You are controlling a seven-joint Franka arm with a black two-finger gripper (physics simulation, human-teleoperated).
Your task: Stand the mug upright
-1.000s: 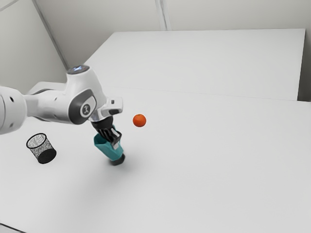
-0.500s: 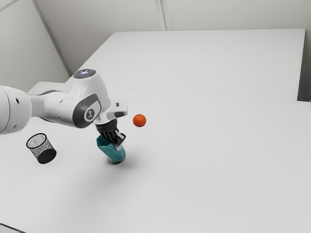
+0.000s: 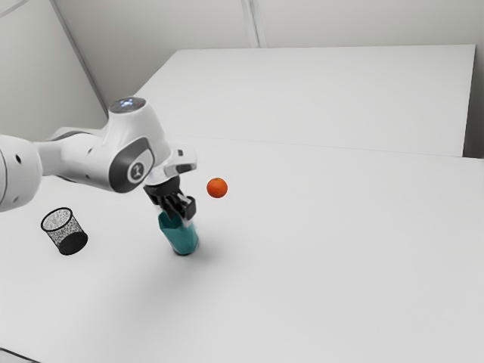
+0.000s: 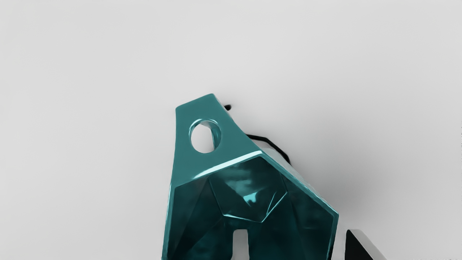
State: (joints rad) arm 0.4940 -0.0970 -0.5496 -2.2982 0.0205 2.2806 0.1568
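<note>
Straddling one wall of the glossy, faceted teal mug (image 3: 180, 236), the black two-finger gripper (image 3: 181, 217) is shown spread. Beneath it, the mug is seen nearly upright; a light, stiff, slippery body is judged, best pinched across that wall.

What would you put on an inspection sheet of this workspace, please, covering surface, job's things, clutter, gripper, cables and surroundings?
Surface: white table, no spill or mark seen.
Job's things: teal mug, mouth up; whether fully upright, I cannot tell.
Clutter: orange beyond the mug; mesh basket toward the exterior view's left.
Gripper: open, at the mug; one of the fingers inside the mouth, the other outside.
Cables: nothing seen for certain; the dark line in the exterior view's lower left corner is unclear.
Surroundings: pale walls behind; no people seen.
</note>
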